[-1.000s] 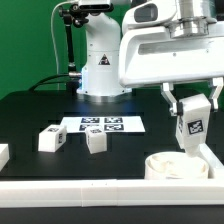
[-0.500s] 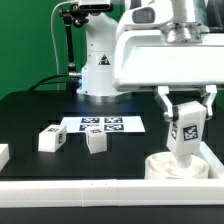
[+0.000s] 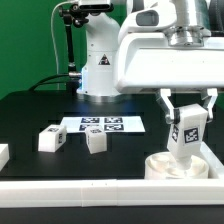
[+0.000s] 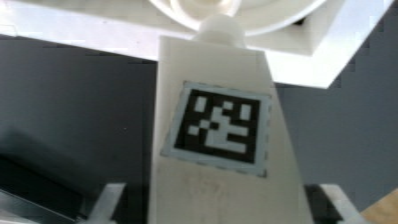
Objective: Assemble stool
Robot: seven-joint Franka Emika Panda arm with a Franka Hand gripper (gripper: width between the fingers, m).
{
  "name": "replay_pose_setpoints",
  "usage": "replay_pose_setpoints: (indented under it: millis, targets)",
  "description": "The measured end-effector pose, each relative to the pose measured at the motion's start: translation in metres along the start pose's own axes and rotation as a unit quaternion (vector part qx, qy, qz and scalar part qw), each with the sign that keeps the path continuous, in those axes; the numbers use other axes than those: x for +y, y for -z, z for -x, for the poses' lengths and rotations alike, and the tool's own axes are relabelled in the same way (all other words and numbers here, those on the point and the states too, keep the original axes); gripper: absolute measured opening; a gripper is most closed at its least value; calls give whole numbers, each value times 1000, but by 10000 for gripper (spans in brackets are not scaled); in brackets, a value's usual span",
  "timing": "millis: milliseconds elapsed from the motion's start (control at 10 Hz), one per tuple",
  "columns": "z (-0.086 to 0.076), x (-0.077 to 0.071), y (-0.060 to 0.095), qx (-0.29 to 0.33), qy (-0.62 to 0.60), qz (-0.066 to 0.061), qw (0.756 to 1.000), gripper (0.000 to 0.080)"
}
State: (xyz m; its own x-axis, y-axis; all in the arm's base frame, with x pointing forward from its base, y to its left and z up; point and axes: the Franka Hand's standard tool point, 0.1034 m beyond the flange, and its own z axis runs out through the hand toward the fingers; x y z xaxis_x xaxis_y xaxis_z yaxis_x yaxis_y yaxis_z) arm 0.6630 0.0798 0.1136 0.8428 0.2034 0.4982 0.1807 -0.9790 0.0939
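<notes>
My gripper [image 3: 187,108] is shut on a white stool leg [image 3: 186,136] and holds it upright, tag facing the camera, over the round white seat [image 3: 178,166] at the exterior view's right front. The leg's lower end is at or just above the seat's top; I cannot tell if they touch. In the wrist view the leg [image 4: 210,110] fills the middle between the fingers [image 4: 112,205], with the seat's ring [image 4: 178,14] beyond its end. Two more legs [image 3: 52,138] [image 3: 95,141] lie on the black table left of centre.
The marker board [image 3: 103,125] lies flat behind the two loose legs. A white rail [image 3: 90,196] runs along the table's front edge, with a white block [image 3: 3,155] at the far left. The robot base [image 3: 98,70] stands at the back.
The gripper has carried the leg slightly down and to the exterior view's left, closer over the seat. The loose legs have not moved.
</notes>
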Motion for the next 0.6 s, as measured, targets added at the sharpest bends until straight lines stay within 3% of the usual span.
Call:
replay_pose_setpoints:
  millis: [200, 600]
  targets:
    - [1, 8, 1, -1, 15, 4, 1000, 328]
    - [3, 6, -1, -2, 15, 3, 1000, 328]
